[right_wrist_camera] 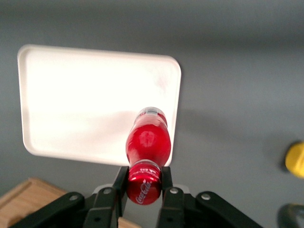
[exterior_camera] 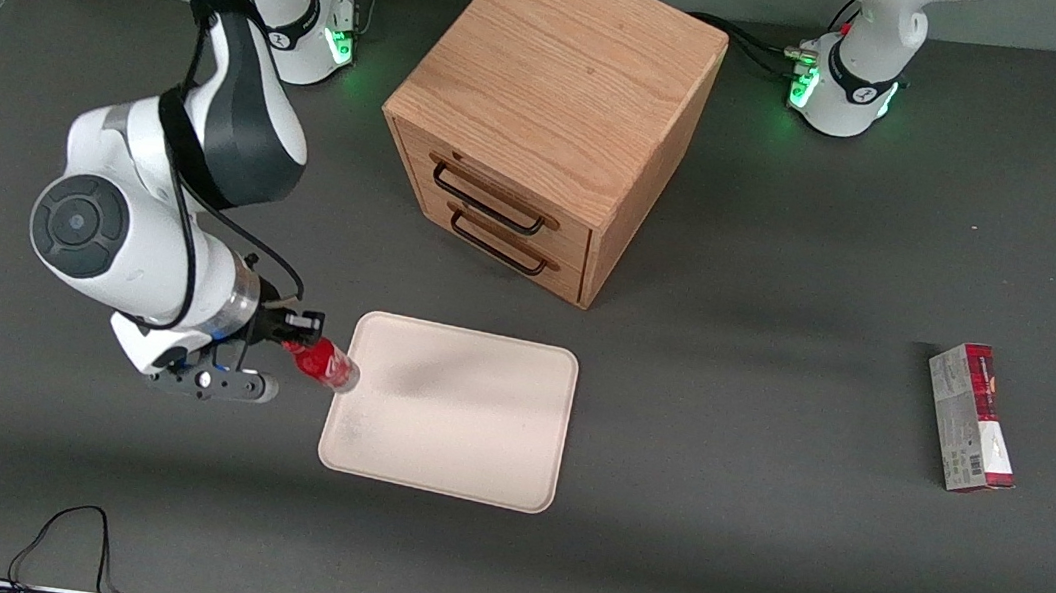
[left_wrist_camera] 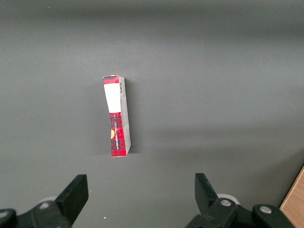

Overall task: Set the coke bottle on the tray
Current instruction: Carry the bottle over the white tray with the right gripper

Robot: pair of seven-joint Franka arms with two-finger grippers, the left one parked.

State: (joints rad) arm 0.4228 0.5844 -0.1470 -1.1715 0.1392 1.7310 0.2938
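My right gripper (exterior_camera: pixel 290 332) is shut on the red cap of the coke bottle (exterior_camera: pixel 324 363), a small red bottle with a clear base. It hangs tilted above the table, its base over the rim of the tray (exterior_camera: pixel 474 411) at the edge toward the working arm. In the right wrist view the coke bottle (right_wrist_camera: pixel 147 142) points down from between the fingers (right_wrist_camera: pixel 166 176), its base over the edge of the cream-white tray (right_wrist_camera: pixel 85 95). The gripper (right_wrist_camera: pixel 143 176) clamps the cap from both sides.
A wooden drawer cabinet (exterior_camera: pixel 551 108) stands farther from the front camera than the tray. A red-and-grey carton (exterior_camera: pixel 972 417) lies toward the parked arm's end of the table. A yellow object (right_wrist_camera: pixel 295 159) shows on the table in the right wrist view.
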